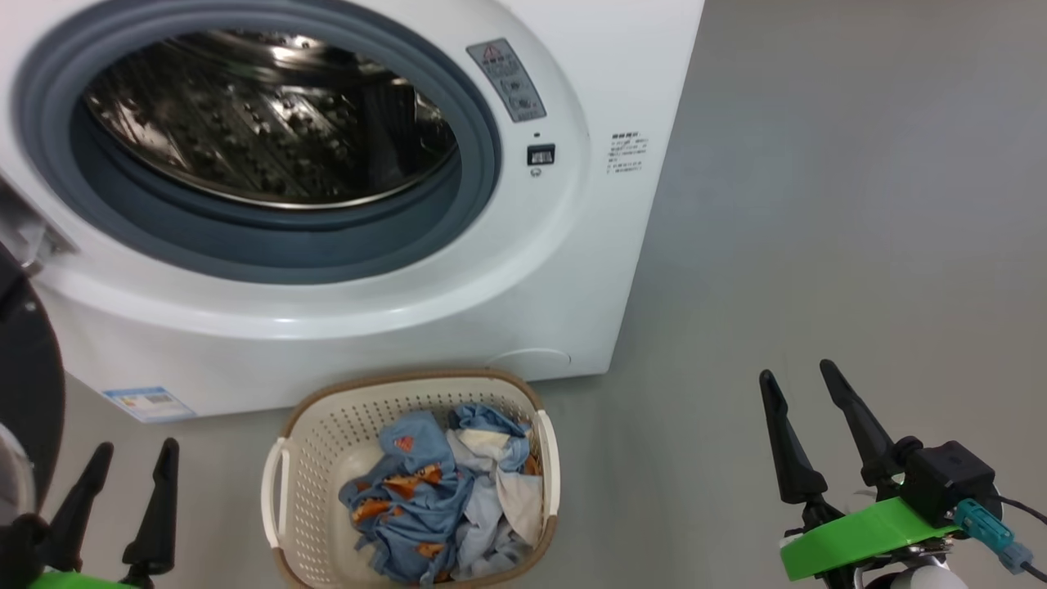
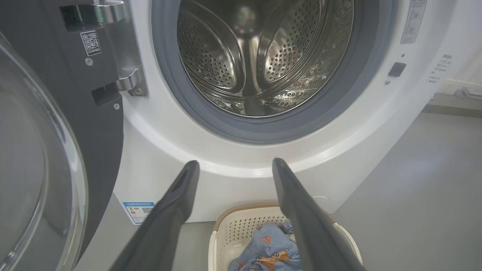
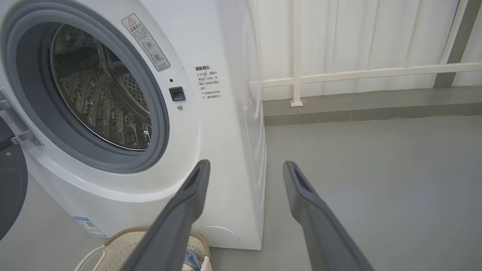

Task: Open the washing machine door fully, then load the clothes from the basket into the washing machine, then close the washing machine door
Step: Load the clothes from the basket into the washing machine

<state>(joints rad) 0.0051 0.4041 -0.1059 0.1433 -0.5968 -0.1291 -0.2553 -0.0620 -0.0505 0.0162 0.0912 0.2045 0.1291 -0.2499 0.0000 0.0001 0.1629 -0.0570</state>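
Jaws apart on both arms; the right wrist view adds a white railing.

Light: bright, even, soft
Glare: highlights on drum
Shadows: faint on floor
Blur: door glass, close up
Edges: wrist views bowed

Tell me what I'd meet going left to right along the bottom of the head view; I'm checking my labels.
washing machine door → left gripper → basket with the clothes in it → right gripper
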